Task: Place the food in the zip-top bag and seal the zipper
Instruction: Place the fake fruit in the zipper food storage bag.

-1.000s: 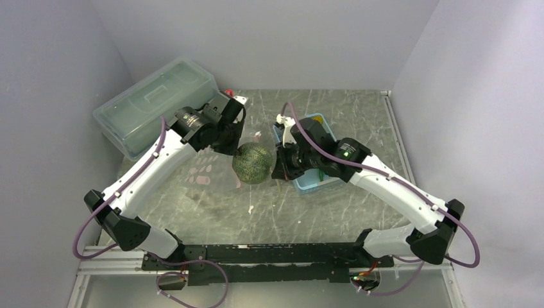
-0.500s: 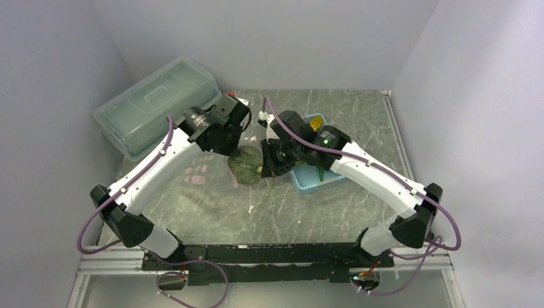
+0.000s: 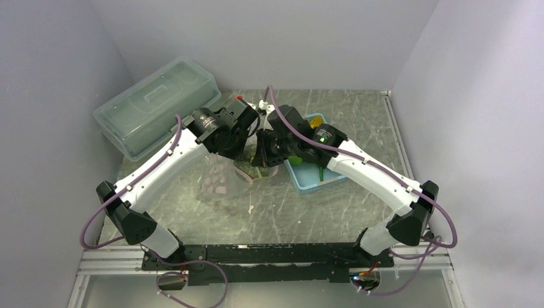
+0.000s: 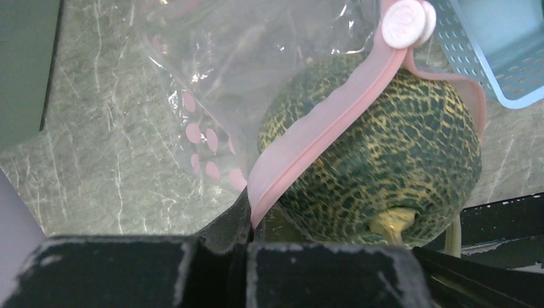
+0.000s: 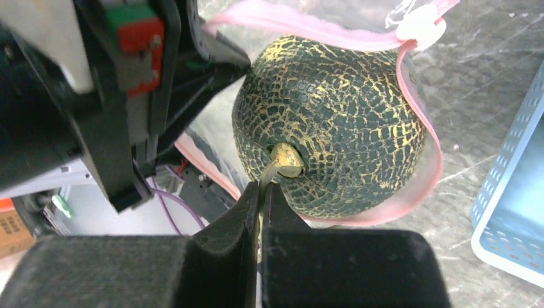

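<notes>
The dull-green netted melon [image 5: 333, 122] sits in the mouth of the clear pink-dotted zip-top bag [image 4: 212, 77]. The pink zipper strip [image 4: 321, 128] loops around the melon, with its white slider [image 4: 405, 22] at the far end. My left gripper [image 4: 253, 224] is shut on the zipper strip and holds the mouth up. My right gripper [image 5: 260, 192] is shut on the melon's yellow stem [image 5: 282, 160]. In the top view both grippers meet over the melon [image 3: 247, 170], and the bag [image 3: 218, 179] trails to the left. Other food is mostly hidden.
A light-blue slatted basket [image 3: 314, 178] stands just right of the melon, under the right arm, with a green piece [image 3: 296, 159] in it. A large translucent lidded box [image 3: 154, 102] stands at the back left. Grey walls close in the table.
The right gripper has moved left, away from the basket. The left gripper has barely moved and holds the bag's mouth. The zipper strip now rings the melon.
</notes>
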You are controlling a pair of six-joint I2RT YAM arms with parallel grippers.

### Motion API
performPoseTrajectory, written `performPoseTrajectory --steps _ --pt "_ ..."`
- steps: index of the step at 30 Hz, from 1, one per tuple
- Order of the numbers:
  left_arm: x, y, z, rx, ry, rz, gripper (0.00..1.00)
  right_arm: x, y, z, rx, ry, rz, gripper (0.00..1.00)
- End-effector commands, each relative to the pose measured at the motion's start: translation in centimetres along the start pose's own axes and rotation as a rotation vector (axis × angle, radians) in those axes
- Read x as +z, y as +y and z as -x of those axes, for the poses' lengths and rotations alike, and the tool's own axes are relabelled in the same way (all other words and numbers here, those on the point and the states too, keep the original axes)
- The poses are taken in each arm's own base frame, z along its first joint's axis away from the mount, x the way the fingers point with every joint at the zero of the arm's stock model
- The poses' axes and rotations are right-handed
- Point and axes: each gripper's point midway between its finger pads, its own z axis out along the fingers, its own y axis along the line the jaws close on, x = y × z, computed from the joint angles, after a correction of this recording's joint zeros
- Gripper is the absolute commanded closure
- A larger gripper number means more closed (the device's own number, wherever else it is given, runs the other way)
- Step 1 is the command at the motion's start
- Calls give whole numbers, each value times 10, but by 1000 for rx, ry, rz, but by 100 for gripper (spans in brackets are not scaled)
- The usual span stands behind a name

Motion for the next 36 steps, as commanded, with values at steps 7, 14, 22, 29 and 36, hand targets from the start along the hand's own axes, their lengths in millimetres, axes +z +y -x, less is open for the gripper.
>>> performPoseTrajectory --steps 7,14,22,29,36 --pt "-19 -34 -3 42 -70 -139 100 -5 16 61 140 -198 108 100" --pt "-14 -30 -23 83 -61 -110 100 -14 5 71 214 -180 206 100" --pt "-11 -30 -31 75 -90 -129 100 -19 11 69 348 -129 430 100" --pt "-6 -27 -37 92 -103 -97 100 -29 17 73 427 -100 551 100" --pt "-6 -24 -42 107 -141 -80 100 -27 10 74 531 -71 574 100"
